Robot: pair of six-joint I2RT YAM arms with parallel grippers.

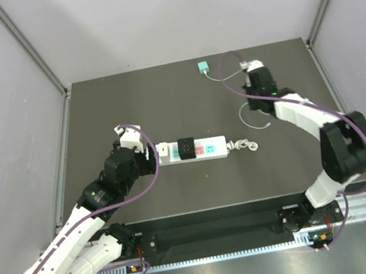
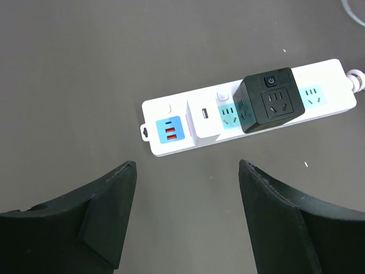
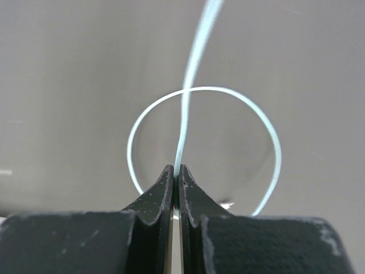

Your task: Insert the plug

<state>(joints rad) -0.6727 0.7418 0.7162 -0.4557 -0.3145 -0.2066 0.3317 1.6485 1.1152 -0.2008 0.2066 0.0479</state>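
You have the dark table (image 1: 163,105), with the white power strip (image 1: 213,149) lying left to right near its middle. Your left gripper (image 2: 187,165) hovers at the strip's left end, jaws wide and holding nothing. Your right gripper (image 3: 175,171), at the far right, is pinched closed on the thin pale cable (image 3: 191,63). A black adapter cube (image 2: 271,103) sits on the strip. The teal plug (image 1: 203,68) lies at the far edge, well apart from the strip.
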